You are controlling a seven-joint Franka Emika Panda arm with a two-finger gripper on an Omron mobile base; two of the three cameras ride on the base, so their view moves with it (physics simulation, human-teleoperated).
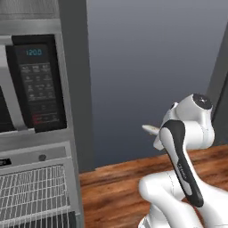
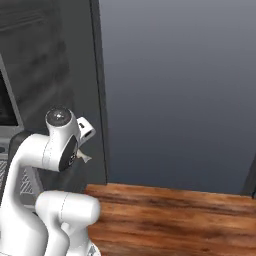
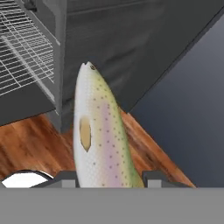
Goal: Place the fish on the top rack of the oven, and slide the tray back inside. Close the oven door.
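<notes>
My gripper is shut on the fish, a pale speckled trout with a pink stripe that points away from the hand. Both dark fingertips press its sides. The fish hangs above the wooden floor, to the right of the oven. A pale tip of the fish pokes out from behind the arm's wrist, and the fish also peeks out in the right base view. The top rack, a silver wire grid, is pulled out of the oven's mouth; the rack lies up and left of the fish. The dark oven door lies open beneath it.
A black microwave with a keypad sits above the oven in a grey cabinet column. A plain blue-grey wall stands to the right. A wooden floor stretches between the oven and the wall.
</notes>
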